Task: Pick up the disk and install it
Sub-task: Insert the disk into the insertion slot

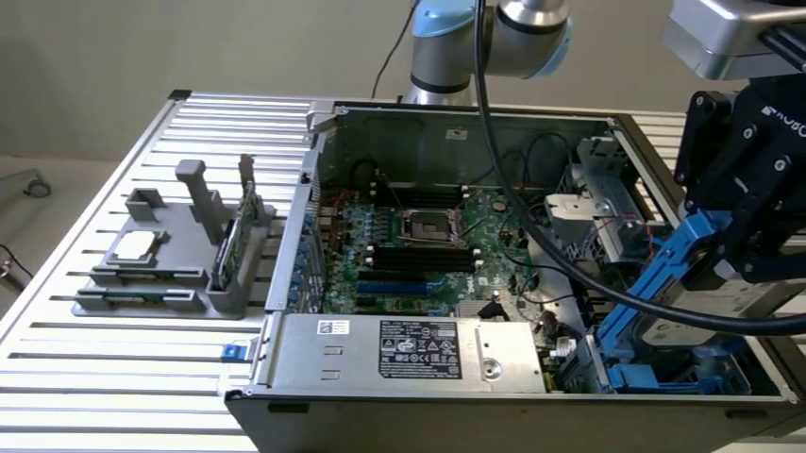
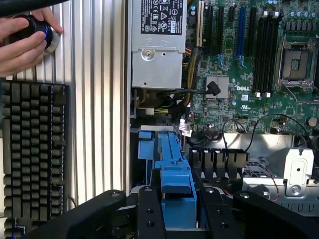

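Note:
My gripper hangs over the front corner of the open computer case at the exterior view's right, shut on the disk. The disk is a silver-grey drive in a bright blue carrier. It is held tilted, with its lower end down among the blue plastic rails of the drive bay. In the wrist view the carrier's blue edge runs out from between the two black fingers of the gripper, pointing into the bay beside the power supply.
The case holds a green motherboard, a silver power supply and a thick black cable. A grey fixture carries a small silver chip and a green card. A hand rests on a knob beside a keyboard.

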Controlling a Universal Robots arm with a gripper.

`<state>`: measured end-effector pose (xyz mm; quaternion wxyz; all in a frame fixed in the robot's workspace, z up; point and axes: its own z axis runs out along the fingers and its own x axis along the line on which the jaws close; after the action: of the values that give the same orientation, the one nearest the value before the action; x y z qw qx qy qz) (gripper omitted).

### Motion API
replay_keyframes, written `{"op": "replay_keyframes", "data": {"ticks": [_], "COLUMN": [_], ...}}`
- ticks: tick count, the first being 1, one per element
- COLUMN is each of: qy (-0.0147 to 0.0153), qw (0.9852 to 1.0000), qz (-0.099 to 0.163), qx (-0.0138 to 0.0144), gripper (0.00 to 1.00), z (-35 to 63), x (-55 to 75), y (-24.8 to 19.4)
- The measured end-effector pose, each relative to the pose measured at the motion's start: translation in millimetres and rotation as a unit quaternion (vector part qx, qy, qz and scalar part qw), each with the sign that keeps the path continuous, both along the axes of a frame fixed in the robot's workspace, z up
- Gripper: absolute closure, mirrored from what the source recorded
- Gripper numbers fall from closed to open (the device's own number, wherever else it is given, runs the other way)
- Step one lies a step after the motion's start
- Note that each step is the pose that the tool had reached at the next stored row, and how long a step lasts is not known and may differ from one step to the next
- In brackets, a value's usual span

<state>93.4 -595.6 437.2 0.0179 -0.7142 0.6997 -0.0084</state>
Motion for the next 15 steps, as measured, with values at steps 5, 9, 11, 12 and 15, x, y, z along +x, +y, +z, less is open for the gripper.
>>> {"op": "replay_keyframes", "data": {"ticks": [5, 9, 11, 12, 15], "qy": [0.0001, 0.0005, 0.0009, 0.0010, 0.0016], "qw": [1.0000, 1.0000, 1.0000, 1.0000, 1.0000], "qz": [0.000, 0.000, 0.000, 0.000, 0.000], "qx": [0.0004, 0.0008, 0.0012, 0.0013, 0.0024], "gripper": [0.67, 0.67, 0.67, 0.67, 0.67], "z": [-3.2, -4.7, -5.4, -5.7, -6.9], "x": [0.0, 0.0, 0.0, 0.0, 0.0], "y": [-0.1, -0.1, -0.1, -0.1, -0.1]}}
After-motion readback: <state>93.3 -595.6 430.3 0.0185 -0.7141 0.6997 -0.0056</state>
